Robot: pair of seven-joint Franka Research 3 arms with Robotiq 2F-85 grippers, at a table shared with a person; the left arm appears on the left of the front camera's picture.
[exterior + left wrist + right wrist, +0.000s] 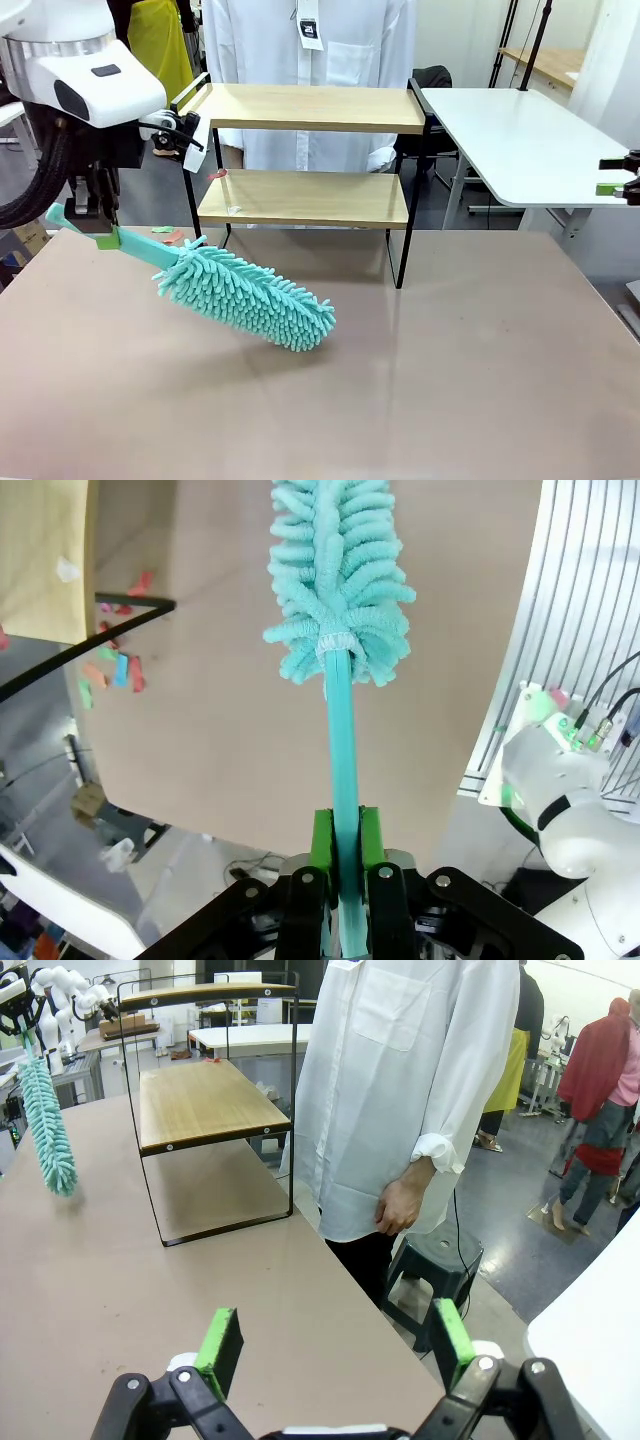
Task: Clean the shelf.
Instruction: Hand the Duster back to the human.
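Observation:
The shelf [310, 108], two light wooden boards in a thin black frame, stands at the far middle of the beige tabletop [450, 380]. My left gripper [100, 228] is shut on the handle of a turquoise fluffy duster [250, 295], whose head hangs low over the tabletop in front of the shelf's left end. In the left wrist view the green pads [322, 848] clamp the handle, the duster head [340, 580] points away and a corner of a shelf board [40, 570] carries a white scrap. My right gripper [335, 1345] is open and holds nothing; it sits at the right edge [620, 175].
A person in a white shirt [390, 1090] stands behind the shelf [200, 1100], hand [400, 1205] hanging down. A white table [520, 140] is at the back right. Small coloured bits [115, 670] lie near the shelf's left leg. A dark stool [430, 1255] stands by the table edge.

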